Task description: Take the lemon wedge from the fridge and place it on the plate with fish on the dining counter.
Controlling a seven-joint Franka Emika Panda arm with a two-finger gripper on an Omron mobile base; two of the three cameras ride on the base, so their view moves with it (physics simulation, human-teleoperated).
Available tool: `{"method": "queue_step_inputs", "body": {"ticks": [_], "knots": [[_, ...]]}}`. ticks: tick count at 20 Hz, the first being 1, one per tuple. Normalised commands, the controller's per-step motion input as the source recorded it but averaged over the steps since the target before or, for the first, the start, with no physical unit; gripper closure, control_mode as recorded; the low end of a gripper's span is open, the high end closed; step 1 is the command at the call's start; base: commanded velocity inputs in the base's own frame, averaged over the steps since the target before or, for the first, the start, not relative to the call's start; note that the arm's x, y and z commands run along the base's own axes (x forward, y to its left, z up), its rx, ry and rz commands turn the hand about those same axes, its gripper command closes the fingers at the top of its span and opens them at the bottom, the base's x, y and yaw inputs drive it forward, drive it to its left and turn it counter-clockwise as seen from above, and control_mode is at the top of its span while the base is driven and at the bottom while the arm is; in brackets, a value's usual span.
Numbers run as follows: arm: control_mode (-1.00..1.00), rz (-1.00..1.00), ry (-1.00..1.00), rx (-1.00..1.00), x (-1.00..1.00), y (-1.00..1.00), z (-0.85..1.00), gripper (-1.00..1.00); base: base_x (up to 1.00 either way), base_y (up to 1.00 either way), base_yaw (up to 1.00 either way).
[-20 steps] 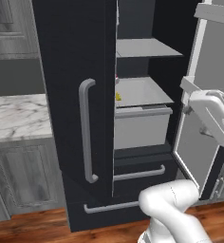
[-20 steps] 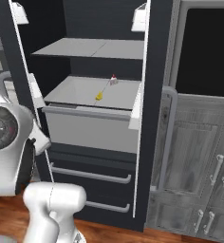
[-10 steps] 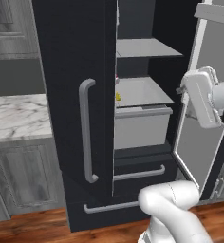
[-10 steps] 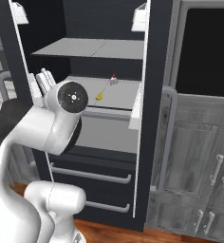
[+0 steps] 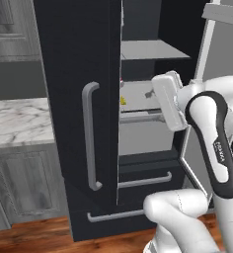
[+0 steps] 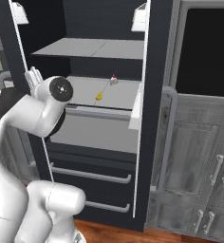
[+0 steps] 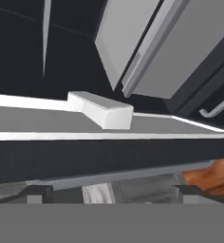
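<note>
Resting on the fridge (image 6: 156, 57) shelf, the lemon wedge (image 6: 99, 96) lies beyond and right of the gripper (image 6: 34, 76), jaws fully spread, empty.

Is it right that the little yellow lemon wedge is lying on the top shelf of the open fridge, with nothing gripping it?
Not quite. The lemon wedge lies on the lower shelf, just above the drawer, not on the top one; the right base view shows this plainly. The rest holds: the fridge is open and nothing is gripping the wedge.
</note>
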Motion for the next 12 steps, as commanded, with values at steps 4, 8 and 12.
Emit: {"method": "queue_step_inputs", "body": {"ticks": [4, 8, 12], "knots": [[-1.00, 0.00, 0.00, 0.03, 0.42, 0.00, -0.04, -1.00, 0.00, 0.00, 0.00], [-1.00, 0.02, 0.01, 0.00, 0.93, 0.00, -0.16, -1.00, 0.00, 0.00, 0.00], [-1.00, 0.09, 0.07, 0.00, 0.99, 0.04, -0.27, -1.00, 0.00, 0.00, 0.00]]}}
